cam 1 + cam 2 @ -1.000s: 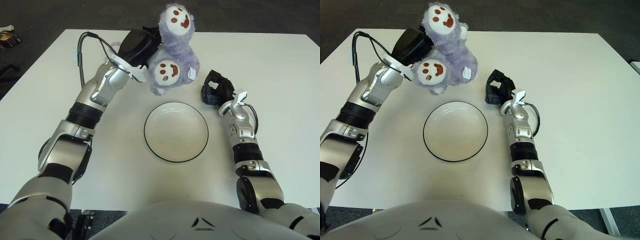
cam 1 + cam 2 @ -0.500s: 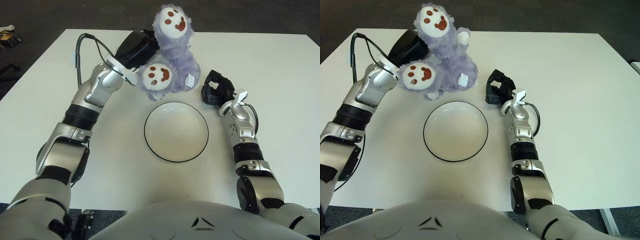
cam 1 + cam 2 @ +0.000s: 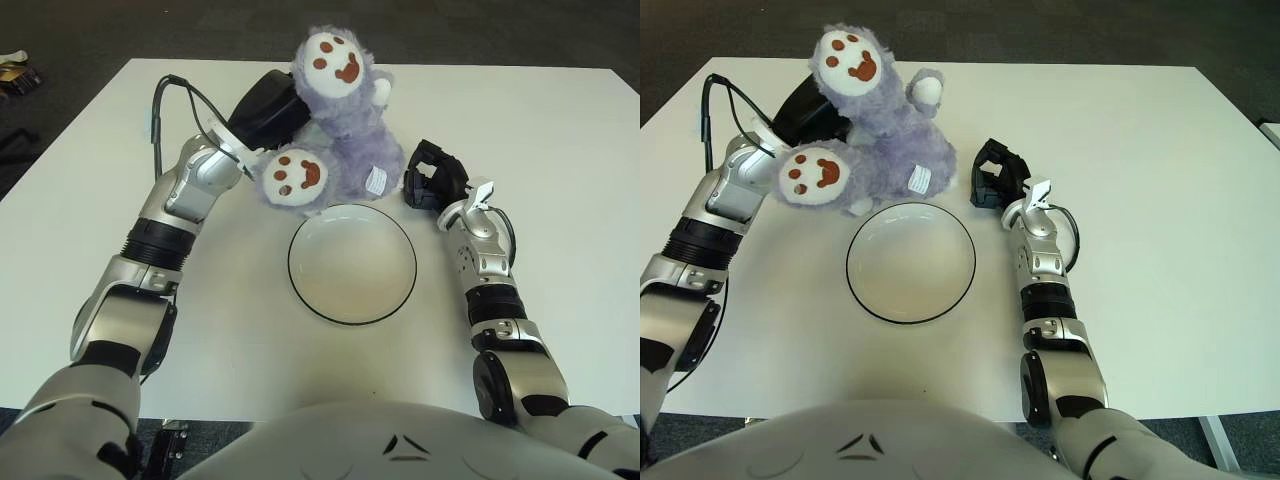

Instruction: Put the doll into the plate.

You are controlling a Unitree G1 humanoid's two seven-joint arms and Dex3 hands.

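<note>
My left hand (image 3: 268, 108) is shut on a purple plush doll (image 3: 335, 140) and holds it behind the white plate (image 3: 352, 263), feet toward me. The doll's soles (image 3: 292, 175) show brown paw marks. Its lower body hangs right at the plate's far rim; whether it touches the table is unclear. The plate lies empty at the table's centre. My right hand (image 3: 432, 186) rests on the table just right of the doll and behind the plate's right rim, fingers curled and empty.
The white table (image 3: 560, 170) spreads wide on all sides of the plate. Dark floor lies beyond its far edge. A black cable (image 3: 165, 100) loops over my left forearm.
My left hand has swung the doll to the left and toward the plate; its feet now sit nearer and further left. The right hand has not moved.
</note>
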